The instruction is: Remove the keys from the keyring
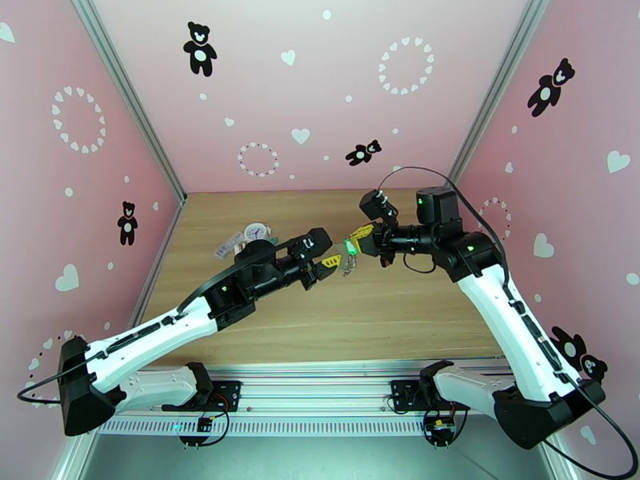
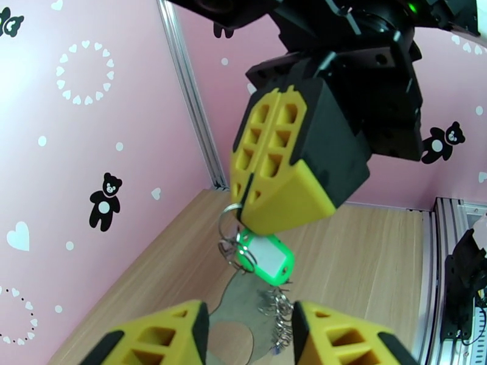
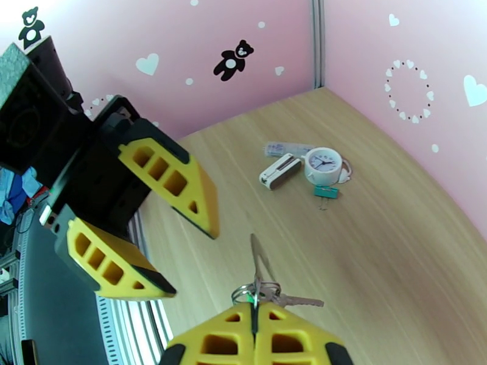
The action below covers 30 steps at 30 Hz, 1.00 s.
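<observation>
Above the table's middle, my right gripper (image 1: 354, 238) is shut on a small metal ring (image 2: 229, 215). From that ring hang a key with a bright green tag (image 2: 266, 255) and the flat mauve-brown keyring (image 2: 238, 311). The keyring's row of metal rings (image 2: 277, 304) dangles beside the tag. A bare metal key (image 3: 297, 301) sticks out sideways by my right fingertips (image 3: 286, 339). My left gripper (image 2: 249, 339) is open just left of the bunch. Its yellow fingers (image 3: 173, 180) stand on either side of the hanging keyring without gripping it.
A small white alarm clock, a teal clip (image 3: 326, 191) and a small white stapler (image 3: 279, 171) lie together on the wooden table (image 1: 400, 314) at the back left. Pink walls close in three sides. The metal rail (image 1: 320, 374) runs along the near edge.
</observation>
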Tool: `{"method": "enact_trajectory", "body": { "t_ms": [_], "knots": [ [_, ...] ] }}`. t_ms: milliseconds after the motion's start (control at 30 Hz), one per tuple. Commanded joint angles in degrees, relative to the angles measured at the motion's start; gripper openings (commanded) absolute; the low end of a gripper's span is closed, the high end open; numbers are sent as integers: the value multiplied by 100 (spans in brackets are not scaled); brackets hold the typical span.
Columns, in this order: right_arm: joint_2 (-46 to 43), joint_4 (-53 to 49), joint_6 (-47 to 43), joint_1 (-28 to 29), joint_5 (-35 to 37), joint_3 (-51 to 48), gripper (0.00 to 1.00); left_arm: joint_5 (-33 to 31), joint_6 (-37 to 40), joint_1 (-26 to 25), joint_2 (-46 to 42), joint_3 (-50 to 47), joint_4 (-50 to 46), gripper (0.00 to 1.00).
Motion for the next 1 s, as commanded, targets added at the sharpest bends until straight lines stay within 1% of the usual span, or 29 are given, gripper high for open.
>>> {"method": "enact_trajectory", "body": {
  "t_ms": [0,133,267,367,467,600,733,800,900,967],
  "knots": [
    [-20,130,161,-76,-460,-25,0,-106,278,19,256,87,346,43],
    [-24,188,188,-123,-546,-69,0,-248,309,19,390,20,837,42],
    [-12,256,207,-140,-579,-116,0,-214,333,23,537,104,895,41],
    [4,263,181,-160,-630,-138,0,-322,352,21,568,5,1150,41],
    [-7,274,172,-172,-648,-160,0,-306,435,25,625,44,1091,39],
    [-11,256,163,-180,-639,-172,0,-170,446,27,682,96,1039,33],
    [-59,274,164,-184,-624,-205,0,-265,470,28,734,109,1053,29],
    [-79,282,170,-186,-613,-227,0,-276,464,28,723,111,1070,25],
    [-110,288,172,-186,-574,-244,0,-279,481,29,699,107,1043,23],
    [-127,285,172,-181,-543,-245,0,-275,499,28,686,120,1016,20]
  ]
}}
